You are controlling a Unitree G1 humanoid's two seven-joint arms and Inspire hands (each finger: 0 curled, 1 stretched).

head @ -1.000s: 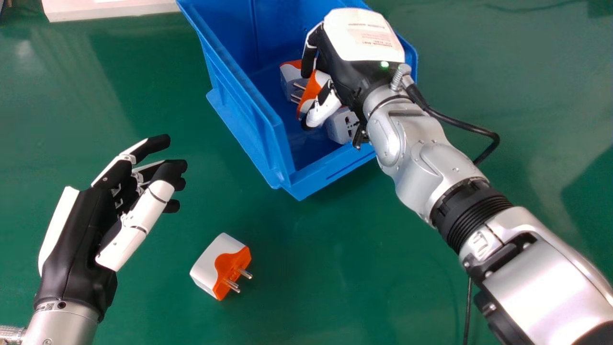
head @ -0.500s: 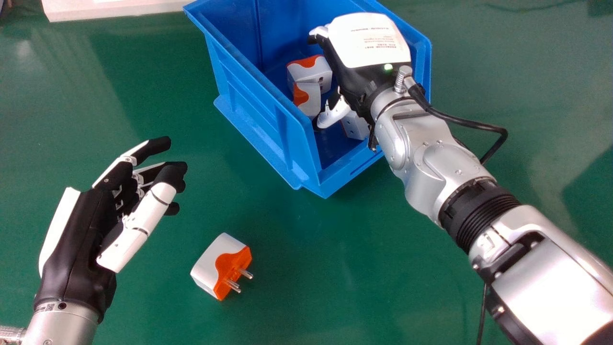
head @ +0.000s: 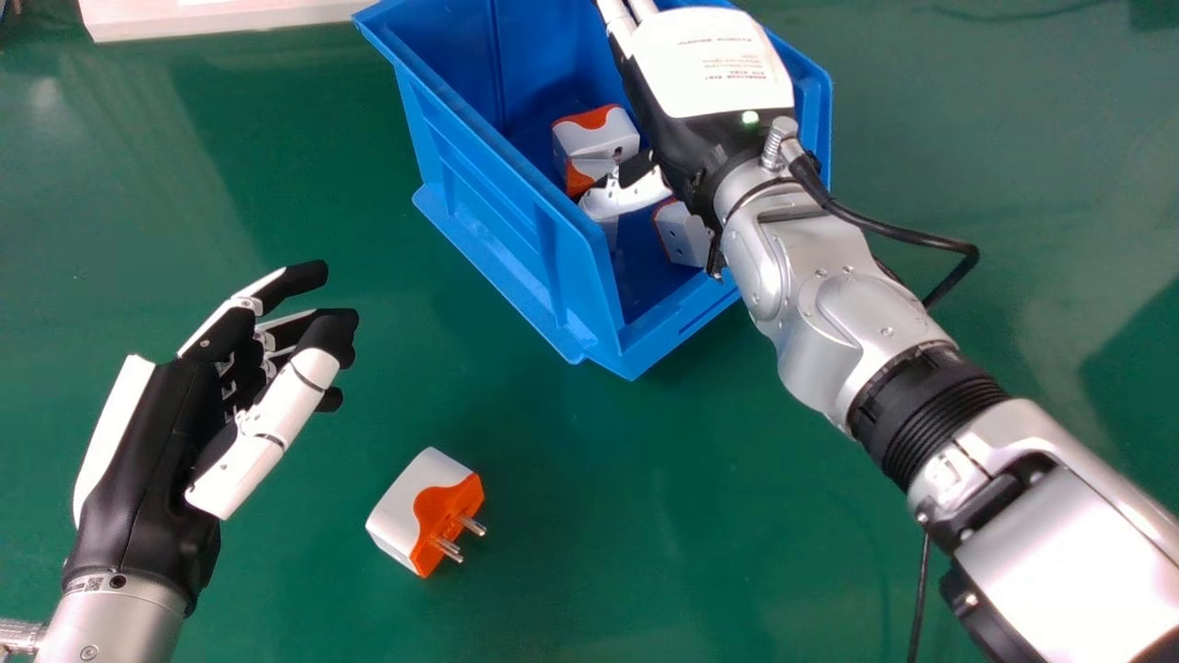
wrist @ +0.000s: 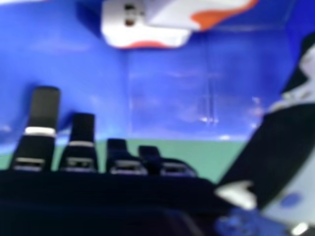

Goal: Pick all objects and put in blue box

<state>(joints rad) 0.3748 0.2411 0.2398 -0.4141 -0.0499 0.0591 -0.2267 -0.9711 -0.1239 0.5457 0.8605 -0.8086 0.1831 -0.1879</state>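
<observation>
On tbl [head: 700, 534]: wht/orange adapter [head: 410, 509], 2 pins [head: 450, 550].

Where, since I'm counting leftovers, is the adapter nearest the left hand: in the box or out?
Out: the adapter lies on the green table outside the box.

Green table [head: 626, 516] under blue box [head: 502, 221], adapter [head: 414, 506]

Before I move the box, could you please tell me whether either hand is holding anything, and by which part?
Nothing is held: the right hand is open over the blue box, and the left hand is mostly closed and empty.
</observation>
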